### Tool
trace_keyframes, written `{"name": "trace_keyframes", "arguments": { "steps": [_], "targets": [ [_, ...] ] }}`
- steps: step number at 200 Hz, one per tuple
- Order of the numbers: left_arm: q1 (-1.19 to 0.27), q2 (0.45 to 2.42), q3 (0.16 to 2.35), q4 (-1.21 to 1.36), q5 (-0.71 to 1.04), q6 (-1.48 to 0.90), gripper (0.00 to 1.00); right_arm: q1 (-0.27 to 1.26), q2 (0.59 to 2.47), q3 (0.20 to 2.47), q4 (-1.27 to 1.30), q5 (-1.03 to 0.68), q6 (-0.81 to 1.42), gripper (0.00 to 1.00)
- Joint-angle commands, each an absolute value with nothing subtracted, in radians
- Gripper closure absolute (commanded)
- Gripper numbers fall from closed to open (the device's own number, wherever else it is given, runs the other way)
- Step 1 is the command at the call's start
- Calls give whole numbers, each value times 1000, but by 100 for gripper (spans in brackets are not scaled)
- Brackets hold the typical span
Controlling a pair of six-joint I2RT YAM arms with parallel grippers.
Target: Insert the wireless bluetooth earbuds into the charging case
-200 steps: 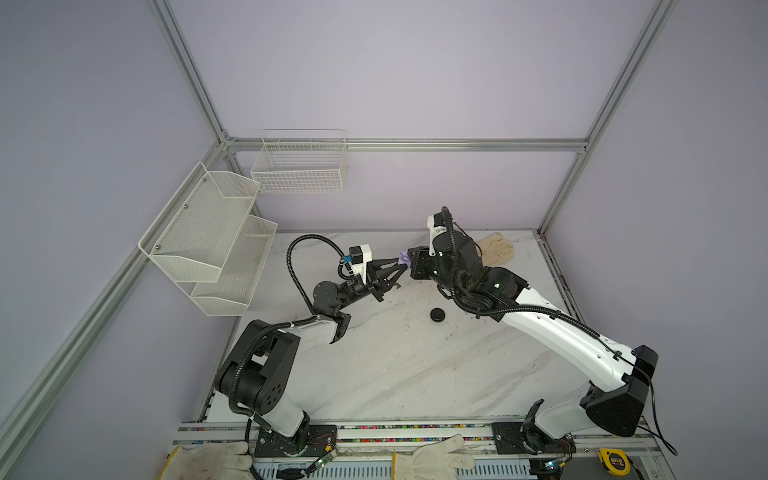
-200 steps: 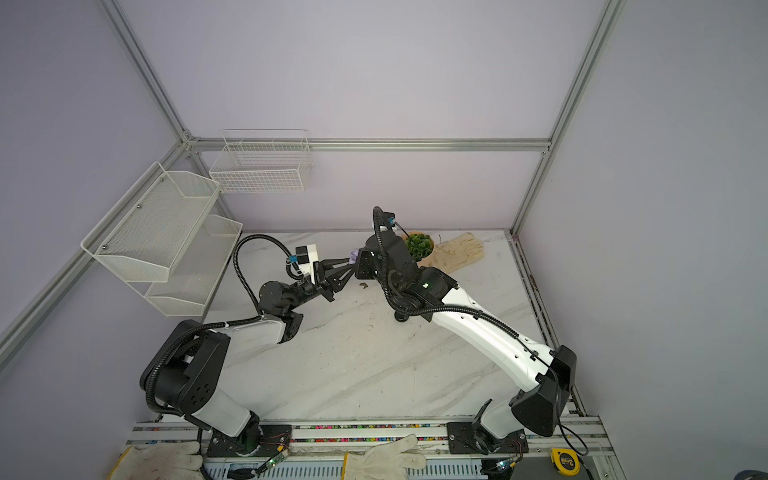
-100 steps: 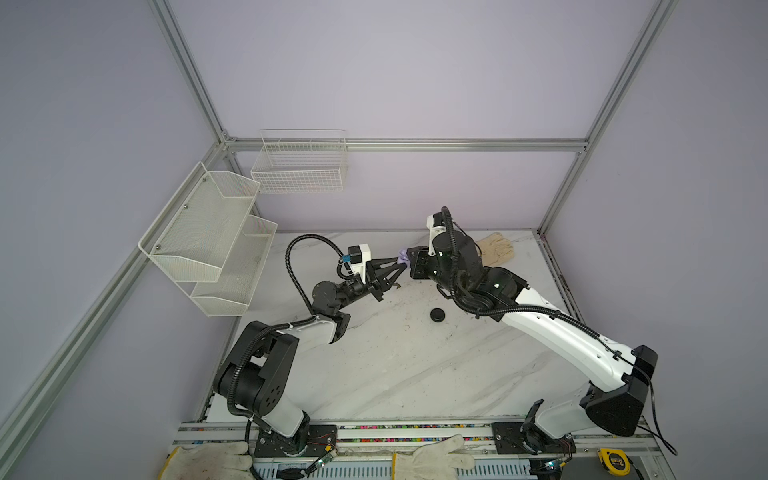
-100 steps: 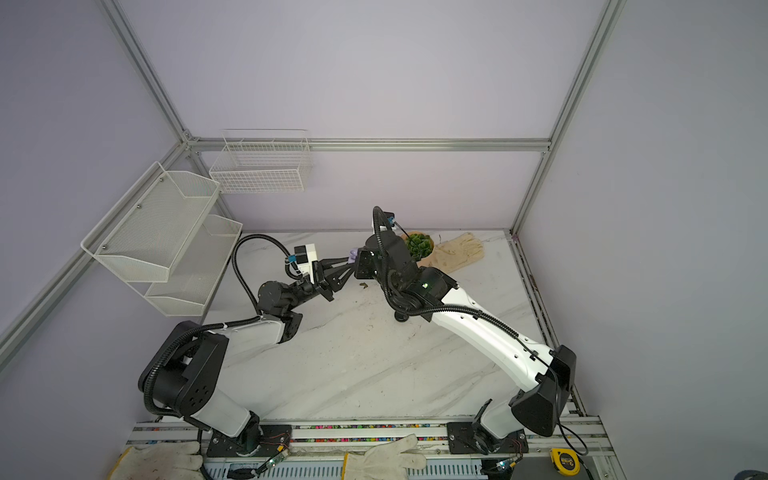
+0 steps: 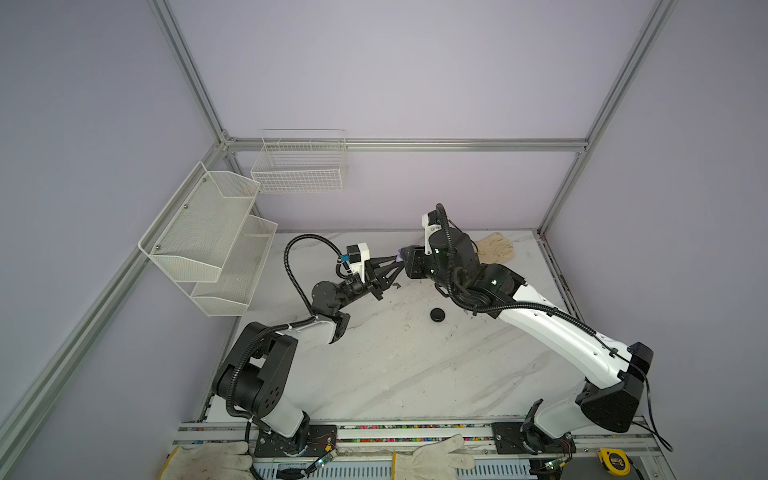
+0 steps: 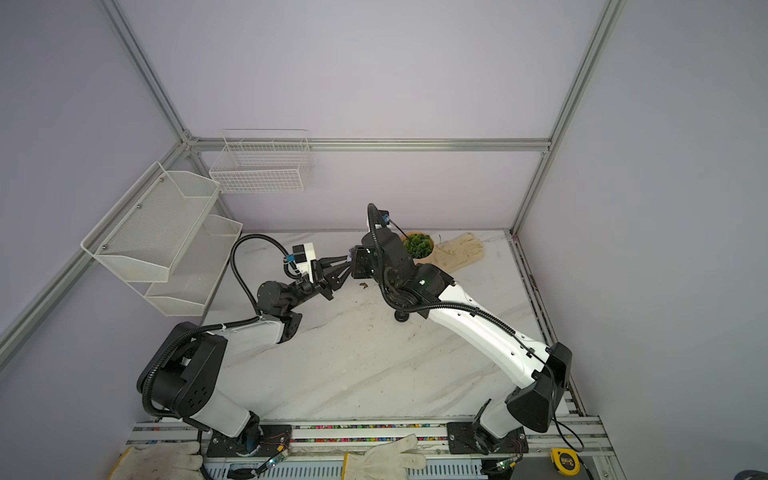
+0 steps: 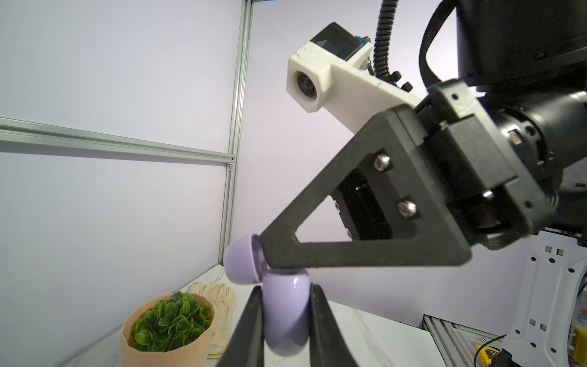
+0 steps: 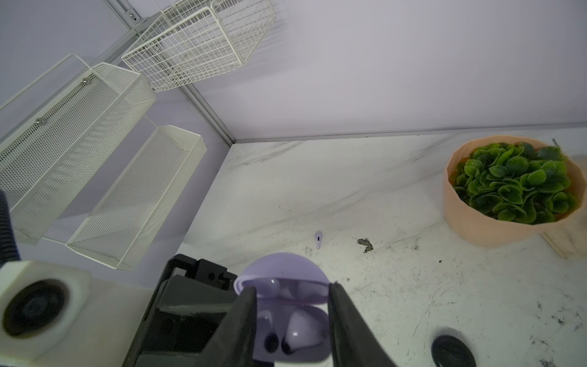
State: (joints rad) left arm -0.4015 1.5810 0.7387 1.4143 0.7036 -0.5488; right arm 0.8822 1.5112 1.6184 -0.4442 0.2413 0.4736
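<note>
Here, glossy lilac charging case [image 7: 286, 314], open.

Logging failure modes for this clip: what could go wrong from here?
The left gripper pinches the glossy, rounded case in mid-air; it may slip. The right gripper straddles the open lid and could knock it shut. One lilac earbud lies loose on the table, tiny, near debris.
</note>
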Motion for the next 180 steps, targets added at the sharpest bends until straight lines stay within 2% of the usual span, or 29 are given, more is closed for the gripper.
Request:
{"name": "trace_keyframes", "arguments": {
  "steps": [1,58,79,109,126,169,180],
  "targets": [
    [-408,1534,792,1503,712,-535,100,888,1521,1670,-490,255,455,53],
    [-408,1529,779,1503,709,-533,100,888,1509,1738,-556,287,413,45],
    [-407,1527,774,1502,715,-537,100,879,1504,1795,-619,246,303,45],
    [-408,1522,771,1502,758,-549,100,836,1413,1773,-636,-14,111,58],
    [-408,1515,755,1502,764,-546,100,807,1384,1755,-643,-144,72,63],
    [-408,1511,742,1503,779,-555,100,736,1379,1673,-599,-276,26,79],
    [-409,1512,743,1502,782,-557,100,722,1379,1665,-583,-292,29,80]
  ]
}}
